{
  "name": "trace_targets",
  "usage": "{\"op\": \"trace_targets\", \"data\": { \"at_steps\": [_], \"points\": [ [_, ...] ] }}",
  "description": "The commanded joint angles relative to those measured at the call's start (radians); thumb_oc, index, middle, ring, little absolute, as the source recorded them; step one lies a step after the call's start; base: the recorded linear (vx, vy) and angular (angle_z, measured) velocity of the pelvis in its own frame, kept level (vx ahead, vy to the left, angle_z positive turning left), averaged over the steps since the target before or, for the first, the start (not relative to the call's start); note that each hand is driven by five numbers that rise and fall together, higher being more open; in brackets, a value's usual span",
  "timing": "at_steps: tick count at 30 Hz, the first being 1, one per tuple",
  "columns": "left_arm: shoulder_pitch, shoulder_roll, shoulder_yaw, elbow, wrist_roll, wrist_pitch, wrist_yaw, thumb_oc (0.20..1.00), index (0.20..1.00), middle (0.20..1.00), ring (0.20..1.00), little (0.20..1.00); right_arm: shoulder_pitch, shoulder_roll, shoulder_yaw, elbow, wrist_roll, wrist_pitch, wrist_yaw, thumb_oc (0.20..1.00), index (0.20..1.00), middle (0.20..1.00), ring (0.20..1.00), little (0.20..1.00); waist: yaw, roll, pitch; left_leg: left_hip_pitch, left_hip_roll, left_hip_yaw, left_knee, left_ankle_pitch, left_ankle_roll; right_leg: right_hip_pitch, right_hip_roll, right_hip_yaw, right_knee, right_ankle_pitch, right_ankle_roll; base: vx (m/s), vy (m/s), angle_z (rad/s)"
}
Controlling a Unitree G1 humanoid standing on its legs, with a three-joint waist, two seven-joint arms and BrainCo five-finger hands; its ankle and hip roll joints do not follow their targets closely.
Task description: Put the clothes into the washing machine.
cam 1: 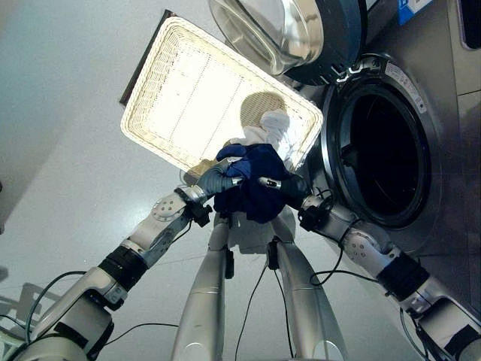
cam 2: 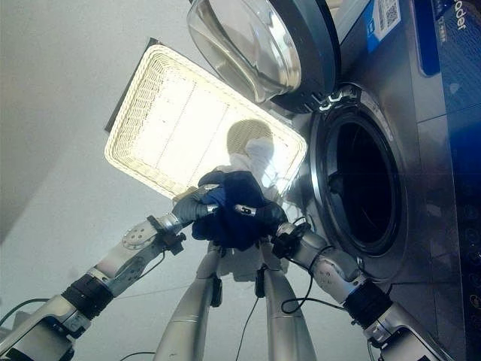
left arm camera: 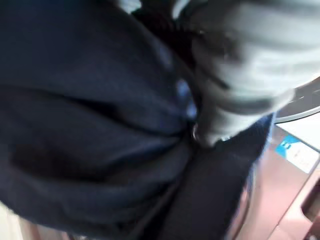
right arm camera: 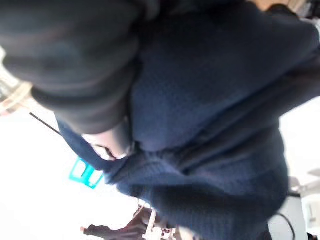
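Note:
A dark navy garment (cam 1: 252, 188) hangs bunched between my two hands, just over the near corner of a pale wicker basket (cam 1: 150, 83). My left hand (cam 1: 218, 179) grips its left side with curled fingers. My right hand (cam 1: 291, 185) grips its right side. Up close, the navy cloth (left arm camera: 90, 125) folds against a silver finger (left arm camera: 215, 125), and the same cloth (right arm camera: 200, 110) bulges past my right hand's dark cover. A white piece of clothing (cam 1: 274, 128) lies in the basket just behind the navy one. The washing machine's round drum opening (cam 1: 387, 154) gapes dark to the right.
The machine's glass door (cam 1: 285, 34) is swung open above the basket's far right corner. The grey machine front (cam 1: 458, 150) fills the right side. Pale floor (cam 1: 68, 150) spreads to the left of the basket.

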Motion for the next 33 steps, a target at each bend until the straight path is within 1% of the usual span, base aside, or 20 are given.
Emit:
{"op": "trace_targets", "data": {
  "at_steps": [1,2,3,5,7,8,9,13,14,18,21,22,24,27,28,29,30,31,32,33],
  "points": [
    [-0.024,-0.092,0.027,-0.188,0.026,-0.156,0.141,1.0,1.0,1.0,1.0,1.0,0.05,0.063,0.122,-0.075,0.073,0.129,0.103,0.2,0.2,0.2,0.2,0.2,-0.026,0.064,-0.022,-0.006,-0.001,0.039,-0.061,0.061,-0.018,0.039,-0.008,-0.038,0.012,-0.033,0.111,-0.01,-0.057,0.0],
    [-0.017,-0.095,0.038,-0.186,0.053,-0.182,0.198,1.0,1.0,1.0,1.0,1.0,0.059,0.068,0.12,-0.065,0.077,0.144,0.109,0.2,0.2,0.2,0.2,0.2,-0.024,0.064,-0.022,-0.007,-0.002,0.037,-0.062,0.061,-0.017,0.038,-0.008,-0.038,0.012,-0.033,0.11,-0.01,-0.079,0.02],
    [-0.005,-0.1,0.06,-0.181,0.121,-0.218,0.343,1.0,1.0,1.0,1.0,1.0,0.071,0.072,0.115,-0.039,0.084,0.159,0.124,0.2,0.2,0.2,0.2,0.2,-0.02,0.062,-0.022,-0.009,-0.004,0.03,-0.06,0.061,-0.017,0.039,-0.008,-0.041,0.011,-0.034,0.109,-0.01,-0.067,0.02],
    [0.001,-0.102,0.078,-0.169,0.206,-0.23,0.469,1.0,1.0,1.0,1.0,1.0,0.077,0.075,0.109,-0.02,0.093,0.168,0.131,0.2,0.2,0.2,0.2,0.2,-0.017,0.061,-0.022,-0.008,-0.004,0.028,-0.061,0.061,-0.018,0.04,-0.009,-0.043,0.011,-0.037,0.109,-0.01,-0.053,0.02],
    [0.003,-0.096,0.104,-0.141,0.343,-0.232,0.67,1.0,1.0,1.0,1.0,1.0,0.087,0.081,0.094,0.012,0.111,0.179,0.141,0.2,0.2,0.2,0.2,0.2,-0.013,0.061,-0.022,-0.01,-0.006,0.024,-0.058,0.062,-0.018,0.042,-0.009,-0.047,0.012,-0.039,0.107,0.0,-0.054,0.0],
    [0.006,-0.094,0.13,-0.12,0.459,-0.207,0.841,1.0,1.0,1.0,1.0,1.0,0.093,0.089,0.082,0.034,0.127,0.185,0.14,0.2,0.2,0.2,0.2,0.2,-0.009,0.061,-0.022,-0.01,-0.008,0.019,-0.056,0.061,-0.02,0.044,-0.01,-0.049,0.013,-0.042,0.107,0.0,-0.063,0.01],
    [0.004,-0.086,0.153,-0.098,0.54,-0.182,0.943,1.0,1.0,1.0,1.0,1.0,0.093,0.093,0.068,0.056,0.137,0.195,0.146,0.2,0.2,0.2,0.2,0.2,-0.007,0.06,-0.022,-0.01,-0.008,0.018,-0.053,0.06,-0.021,0.046,-0.011,-0.052,0.015,-0.045,0.107,0.0,-0.07,0.01],
    [0.003,-0.054,0.253,-0.048,0.721,-0.074,1.193,1.0,1.0,1.0,1.0,1.0,0.106,0.093,0.014,0.126,0.181,0.198,0.152,0.2,0.2,0.2,0.2,0.2,0.001,0.049,-0.022,-0.009,-0.006,0.012,-0.037,0.052,-0.029,0.05,-0.017,-0.065,0.022,-0.055,0.106,0.0,-0.073,0.04],
    [-0.002,-0.046,0.263,-0.037,0.748,-0.059,1.226,1.0,1.0,1.0,1.0,1.0,0.108,0.092,0.006,0.135,0.197,0.198,0.149,0.2,0.2,0.2,0.2,0.2,0.002,0.048,-0.022,-0.009,-0.005,0.013,-0.034,0.05,-0.031,0.052,-0.018,-0.066,0.024,-0.056,0.106,0.02,-0.067,0.05],
    [-0.024,-0.022,0.304,0.022,0.764,-0.02,1.293,1.0,1.0,1.0,1.0,1.0,0.112,0.097,-0.034,0.182,0.281,0.179,0.14,0.2,0.2,0.2,0.2,0.2,0.001,0.045,-0.022,-0.009,-0.002,0.018,-0.021,0.045,-0.038,0.051,-0.019,-0.069,0.035,-0.063,0.105,0.0,0.0,0.0],
    [-0.047,-0.017,0.328,0.087,0.711,-0.009,1.294,1.0,1.0,1.0,1.0,1.0,0.115,0.124,-0.077,0.222,0.445,0.111,0.135,0.2,0.2,0.2,0.2,0.2,-0.003,0.046,-0.022,-0.008,0.001,0.021,-0.008,0.039,-0.043,0.047,-0.018,-0.065,0.051,-0.07,0.106,0.03,-0.005,-0.03],
    [-0.06,-0.029,0.339,0.147,0.671,-0.016,1.273,1.0,1.0,1.0,1.0,1.0,0.108,0.156,-0.121,0.257,0.631,0.057,0.143,0.2,0.2,0.2,0.2,0.2,-0.008,0.051,-0.022,-0.005,0.002,0.025,0.0,0.032,-0.046,0.045,-0.016,-0.059,0.062,-0.076,0.108,0.05,0.014,-0.04],
    [-0.066,-0.041,0.344,0.179,0.664,-0.019,1.26,1.0,1.0,1.0,1.0,1.0,0.099,0.178,-0.159,0.269,0.717,0.005,0.145,0.2,0.2,0.2,0.2,0.2,-0.01,0.055,-0.022,-0.004,0.003,0.028,0.002,0.03,-0.046,0.043,-0.015,-0.056,0.067,-0.079,0.11,0.03,0.014,-0.08],
    [-0.08,-0.057,0.339,0.24,0.645,-0.016,1.235,1.0,1.0,1.0,1.0,1.0,0.069,0.219,-0.247,0.29,0.85,-0.187,0.154,0.2,0.2,0.2,0.2,0.2,-0.016,0.068,-0.022,-0.006,0.004,0.034,0.009,0.022,-0.047,0.035,-0.015,-0.048,0.078,-0.084,0.113,0.03,0.002,-0.09],
    [-0.079,-0.061,0.341,0.254,0.64,-0.022,1.227,1.0,1.0,1.0,1.0,1.0,0.064,0.233,-0.277,0.292,0.85,-0.234,0.152,0.2,0.2,0.2,0.2,0.2,-0.018,0.071,-0.022,-0.006,0.004,0.035,0.01,0.02,-0.046,0.034,-0.016,-0.047,0.08,-0.085,0.113,0.03,-0.003,-0.08],
    [-0.081,-0.061,0.34,0.258,0.639,-0.023,1.226,1.0,1.0,1.0,1.0,1.0,0.064,0.238,-0.284,0.291,0.85,-0.239,0.153,0.2,0.2,0.2,0.2,0.2,-0.017,0.072,-0.022,-0.006,0.004,0.036,0.011,0.019,-0.046,0.034,-0.016,-0.047,0.08,-0.085,0.113,0.03,-0.012,-0.09],
    [-0.077,-0.071,0.341,0.29,0.621,-0.036,1.203,1.0,1.0,1.0,1.0,1.0,0.045,0.264,-0.355,0.294,0.85,-0.365,0.134,0.2,0.2,0.2,0.2,0.2,-0.02,0.077,-0.022,-0.004,0.003,0.038,0.016,0.013,-0.047,0.035,-0.019,-0.046,0.083,-0.088,0.114,0.04,-0.025,-0.08],
    [-0.073,-0.076,0.341,0.317,0.608,-0.054,1.188,1.0,1.0,1.0,1.0,1.0,0.026,0.281,-0.413,0.296,0.85,-0.443,0.107,0.2,0.2,0.2,0.2,0.2,-0.021,0.08,-0.022,-0.002,0.004,0.04,0.019,0.009,-0.047,0.036,-0.021,-0.047,0.086,-0.089,0.116,0.06,-0.053,-0.05],
    [-0.07,-0.084,0.34,0.356,0.594,-0.081,1.167,1.0,1.0,1.0,1.0,1.0,-0.009,0.292,-0.498,0.291,0.85,-0.583,0.035,0.2,0.2,0.2,0.2,0.2,-0.021,0.085,-0.022,-0.003,0.005,0.043,0.023,0.005,-0.048,0.036,-0.024,-0.049,0.088,-0.091,0.118,0.04,-0.041,-0.01],
    [-0.07,-0.084,0.34,0.356,0.594,-0.081,1.167,1.0,1.0,1.0,1.0,1.0,-0.009,0.292,-0.498,0.291,0.85,-0.583,0.035,0.2,0.2,0.2,0.2,0.2,-0.021,0.085,-0.022,-0.003,0.005,0.043,0.023,0.005,-0.048,0.036,-0.024,-0.049,0.088,-0.091,0.118,0.02,-0.034,-0.01]
  ]
}}
